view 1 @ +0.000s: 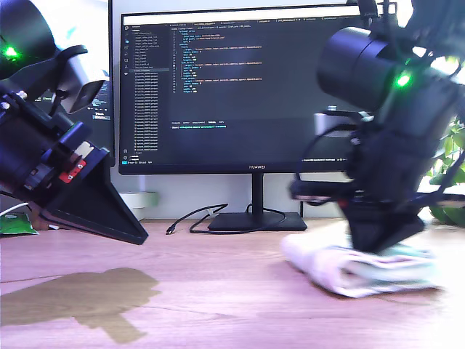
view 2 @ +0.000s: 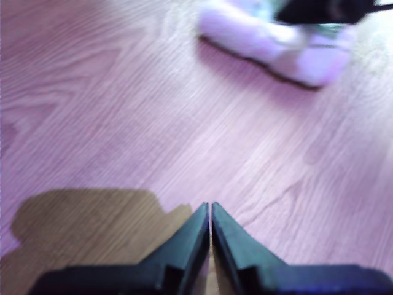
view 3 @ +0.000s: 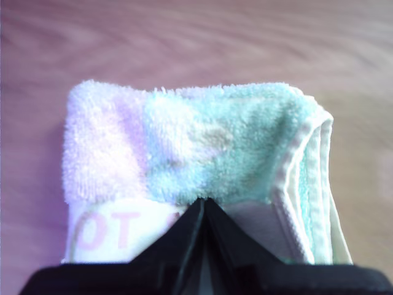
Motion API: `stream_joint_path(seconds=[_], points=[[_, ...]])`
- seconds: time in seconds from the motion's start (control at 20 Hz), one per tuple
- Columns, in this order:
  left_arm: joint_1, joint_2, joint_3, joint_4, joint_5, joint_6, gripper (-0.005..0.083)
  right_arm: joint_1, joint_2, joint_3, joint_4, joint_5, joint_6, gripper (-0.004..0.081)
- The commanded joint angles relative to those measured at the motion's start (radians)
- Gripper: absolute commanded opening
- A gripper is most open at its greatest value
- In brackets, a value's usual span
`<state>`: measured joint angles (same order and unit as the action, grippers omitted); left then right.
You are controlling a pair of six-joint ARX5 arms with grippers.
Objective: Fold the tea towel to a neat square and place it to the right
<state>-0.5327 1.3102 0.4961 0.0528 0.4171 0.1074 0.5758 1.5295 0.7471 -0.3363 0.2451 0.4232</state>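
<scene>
Towel (view 1: 363, 270) folded in a thick wad on desk (view 1: 232, 305), in front of monitor (view 1: 240, 87) toward exterior view's right. My second gripper (view 1: 378, 240) down on towel. My first gripper (view 1: 134, 234) off the desk, closed, by monitor's other end.

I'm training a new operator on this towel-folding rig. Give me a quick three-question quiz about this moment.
1. True or false: my first gripper is gripping the tea towel.
2. Which side of the exterior view is the towel on? A) left B) right
3. Fill in: behind the table stands a ____ showing code.

Key: 1 false, its jaws are closed over bare table away from the towel; my second gripper is the one at the towel, jaws together against the cloth. 2 B. 3 monitor.
</scene>
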Motion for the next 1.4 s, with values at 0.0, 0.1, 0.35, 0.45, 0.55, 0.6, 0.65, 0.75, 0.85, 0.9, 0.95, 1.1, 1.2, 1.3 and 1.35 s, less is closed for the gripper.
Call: stream_joint_path(seconds=[0.0,0.1,0.35,0.45,0.55,0.6,0.65,0.75,0.85,0.9,0.95,1.1,1.2,1.3,1.35], points=[[0.003,-0.009,-0.008,0.016,0.000,-0.003,-0.0021,-0.009,0.032,-0.097,-0.142,0.001,0.021,-0.0013],[0.003,-0.009,-0.008,0.031,0.000,-0.003,-0.0021,-0.009,-0.018,-0.108,-0.192,0.001,0.026,-0.0013],[0.003,-0.009,-0.008,0.030,0.001,-0.003,-0.0021,-0.003,-0.142,-0.164,-0.272,-0.031,0.104,-0.0013],[0.003,-0.009,-0.008,0.029,0.001,-0.003,-0.0021,0.024,-0.182,-0.166,-0.294,-0.052,0.131,-0.0013],[0.003,-0.009,-0.008,0.030,0.001,-0.003,-0.0021,0.056,-0.210,-0.166,-0.307,-0.046,0.139,-0.0013],[0.003,-0.009,-0.008,0.031,0.001,-0.003,-0.0021,0.069,-0.222,-0.166,-0.294,-0.032,0.142,-0.0013],[0.003,-0.009,-0.008,0.031,0.001,-0.003,-0.0021,0.074,-0.230,-0.166,-0.279,-0.017,0.141,-0.0013],[0.003,-0.009,-0.008,0.032,0.002,-0.003,-0.0021,0.074,-0.253,-0.166,-0.256,0.000,0.113,-0.0013],[0.003,-0.009,-0.008,0.038,0.012,-0.005,-0.0021,0.074,-0.301,-0.165,-0.253,0.000,0.099,-0.0013],[0.003,-0.009,-0.008,0.044,0.019,-0.008,-0.0021,0.074,-0.332,-0.165,-0.253,0.001,0.090,-0.0013],[0.003,-0.009,-0.008,0.053,0.020,-0.015,-0.0021,0.074,-0.367,-0.165,-0.251,0.001,0.070,-0.0013],[0.003,-0.009,-0.008,0.071,0.020,-0.030,-0.0021,0.071,-0.485,-0.163,-0.237,0.009,-0.007,-0.0013],[0.003,-0.009,-0.008,0.083,0.020,-0.033,-0.0021,0.069,-0.531,-0.163,-0.178,0.024,-0.067,-0.0013],[0.003,-0.009,-0.008,0.106,0.020,-0.041,-0.0021,0.044,-0.540,-0.163,-0.076,0.025,-0.144,-0.0013],[0.006,-0.010,-0.008,0.121,0.020,-0.048,-0.0021,0.018,-0.539,-0.163,-0.034,0.024,-0.175,-0.0013]])
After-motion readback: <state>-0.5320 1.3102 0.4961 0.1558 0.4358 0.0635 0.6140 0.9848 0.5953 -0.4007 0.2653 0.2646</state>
